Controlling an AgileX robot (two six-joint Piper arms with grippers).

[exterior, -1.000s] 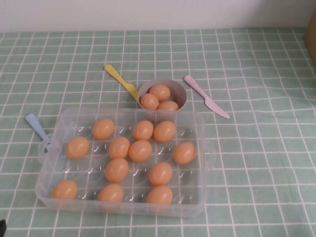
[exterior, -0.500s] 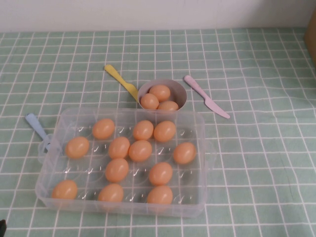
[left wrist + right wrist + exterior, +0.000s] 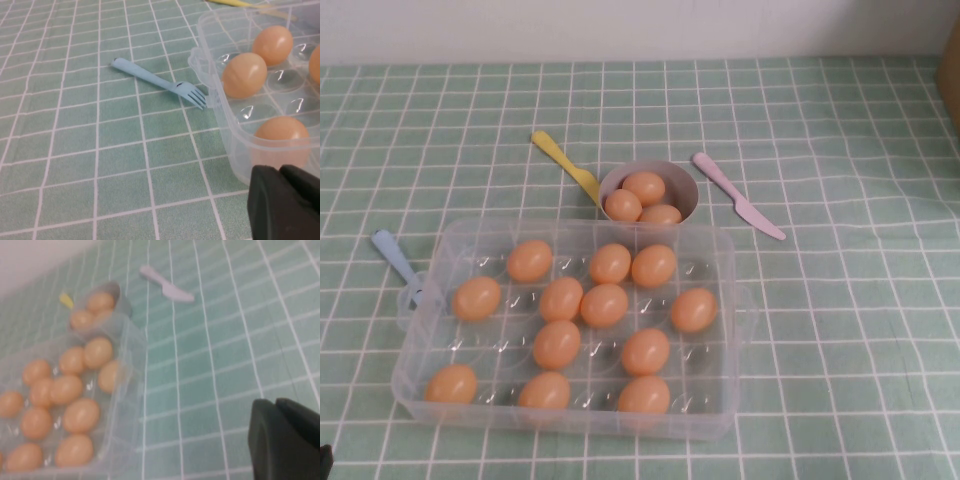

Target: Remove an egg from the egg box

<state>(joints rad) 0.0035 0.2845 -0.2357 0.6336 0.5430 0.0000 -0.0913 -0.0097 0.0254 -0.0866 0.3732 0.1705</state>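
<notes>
The clear plastic egg box (image 3: 732,330) lies at the front middle of the green checked cloth and holds several orange-tan eggs, one near its centre (image 3: 604,305). Only the tip of my left gripper shows in the high view. My left gripper (image 3: 281,170) is shut and empty, low over the cloth just outside the box's near left corner (image 3: 220,115), close to an egg (image 3: 281,134) behind the wall. My right gripper (image 3: 276,402) is shut and empty above the cloth to the right of the box (image 3: 131,370), well apart from it.
A lilac-grey bowl (image 3: 688,195) with three eggs stands behind the box. A yellow knife (image 3: 565,165) lies to its left and a pink knife (image 3: 738,195) to its right. A blue fork (image 3: 396,262) touches the box's left handle. A brown object (image 3: 952,70) is at the right edge.
</notes>
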